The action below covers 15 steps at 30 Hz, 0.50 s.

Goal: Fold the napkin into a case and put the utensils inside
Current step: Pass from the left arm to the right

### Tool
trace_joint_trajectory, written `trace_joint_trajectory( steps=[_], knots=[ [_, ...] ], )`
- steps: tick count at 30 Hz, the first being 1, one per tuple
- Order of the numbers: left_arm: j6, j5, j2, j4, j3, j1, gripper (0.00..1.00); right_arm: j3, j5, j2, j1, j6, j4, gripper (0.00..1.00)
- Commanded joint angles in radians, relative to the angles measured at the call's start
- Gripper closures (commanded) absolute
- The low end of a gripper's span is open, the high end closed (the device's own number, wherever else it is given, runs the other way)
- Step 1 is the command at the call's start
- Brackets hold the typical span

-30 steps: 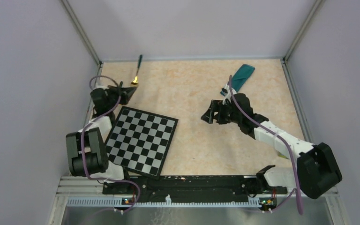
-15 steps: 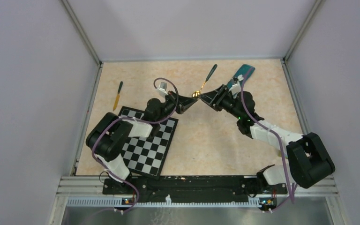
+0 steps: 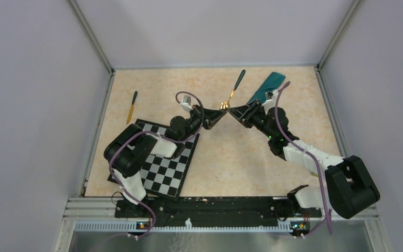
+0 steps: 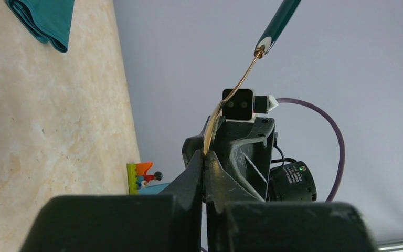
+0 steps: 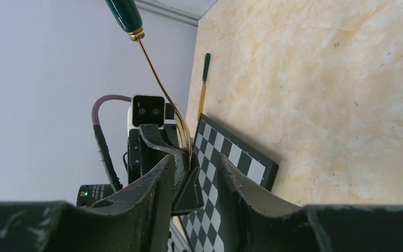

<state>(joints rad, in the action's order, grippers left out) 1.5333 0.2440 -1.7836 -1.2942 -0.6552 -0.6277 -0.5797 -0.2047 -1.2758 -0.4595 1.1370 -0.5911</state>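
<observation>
Left gripper point(image 3: 220, 113): squeezing tight on the gold end of a green-handled utensil point(image 3: 237, 84).
Right gripper point(image 3: 232, 111): closing on the same utensil, nose to nose with the left one, holding nothing.
Napkin point(image 3: 266, 87): lying folded flat at 1 o'clock, right arm crossing in front.
Around: second utensil point(image 3: 131, 105) lying at 10 o'clock; checkerboard point(image 3: 162, 157) sitting under the left arm.
</observation>
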Motion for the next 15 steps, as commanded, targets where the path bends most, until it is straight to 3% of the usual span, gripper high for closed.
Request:
trace_joint_trajectory(
  steps=[1, 15],
  knots=[
    [0.048, -0.027, -0.032, -0.139, -0.004, -0.020, 1.00, -0.001, 0.012, 0.025, 0.009, -0.019, -0.036, 0.68],
    [0.062, -0.047, -0.065, -0.137, -0.045, -0.064, 1.00, -0.011, 0.011, 0.009, 0.019, -0.041, -0.028, 0.91]
  ],
)
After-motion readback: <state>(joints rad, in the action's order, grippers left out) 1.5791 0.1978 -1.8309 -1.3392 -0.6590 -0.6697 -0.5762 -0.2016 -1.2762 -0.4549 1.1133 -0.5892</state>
